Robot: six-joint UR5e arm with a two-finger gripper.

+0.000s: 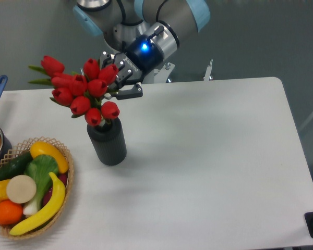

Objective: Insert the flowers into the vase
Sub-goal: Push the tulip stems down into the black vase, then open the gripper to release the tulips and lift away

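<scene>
- The flowers (82,91) appear to be still held high over the vase (107,140), so the insertion is not yet done; what seems left is for the hand (126,83) to lower them in, let go and pull clear.
- The hand sits just behind and above the bunch, touching or nearly touching the buds on its near side. One dark finger juts out beside the blooms, but the buds hide the gap, so I cannot tell whether it is parted or clamped on the stems.
- The bunch leans away from the hand, tilted out over the vase's far side rather than standing straight; it may need settling.
- The flowers are red tulips with closed buds and green leaves poking out at the far edge.
- The vase, dark and cylindrical, stands upright on the worktop (208,156), below and in front of the hand.
</scene>
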